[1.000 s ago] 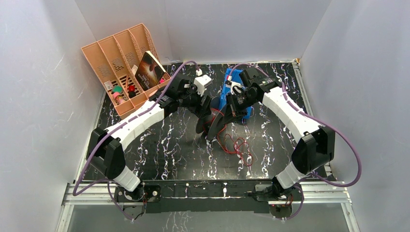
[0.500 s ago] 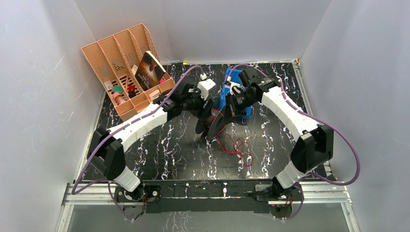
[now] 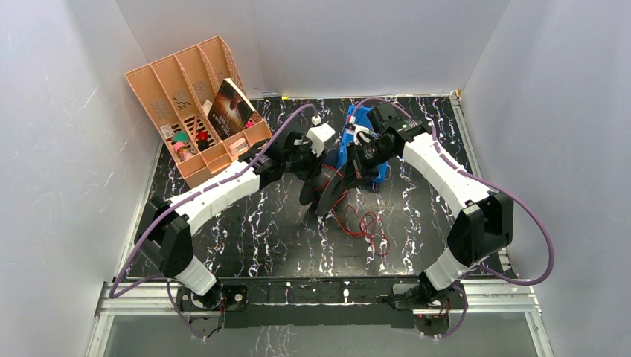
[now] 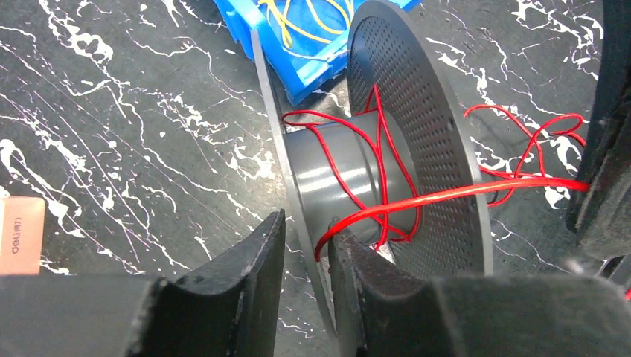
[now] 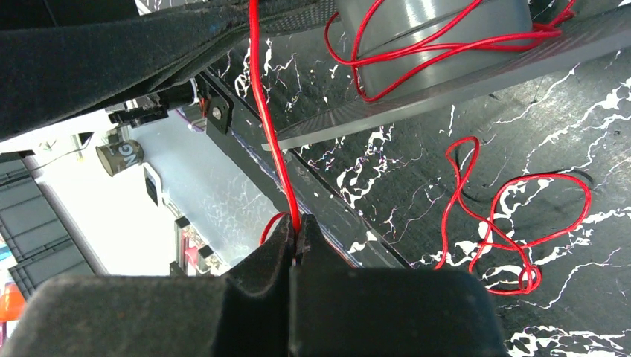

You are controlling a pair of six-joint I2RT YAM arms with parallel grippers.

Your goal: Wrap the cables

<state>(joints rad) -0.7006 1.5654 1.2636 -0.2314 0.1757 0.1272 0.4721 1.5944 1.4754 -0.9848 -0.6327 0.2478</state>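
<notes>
Nearest the arm bases, a loose tangle of red cable (image 3: 370, 225) lies on the black marbled table (image 3: 245, 238), just right of the spool (image 3: 326, 190). The spool rests on the rims of its flanges, with a few slack turns of the cable around its grey core. The left gripper (image 4: 306, 256) is closing on the spool's near flange, one finger on each side. The right gripper (image 5: 296, 236) is pinched fully together on a taut stretch of the cable. Behind sits a blue tray (image 4: 316, 71) holding yellow wires (image 4: 298, 26), and farther left a peach organiser (image 3: 178, 89).
</notes>
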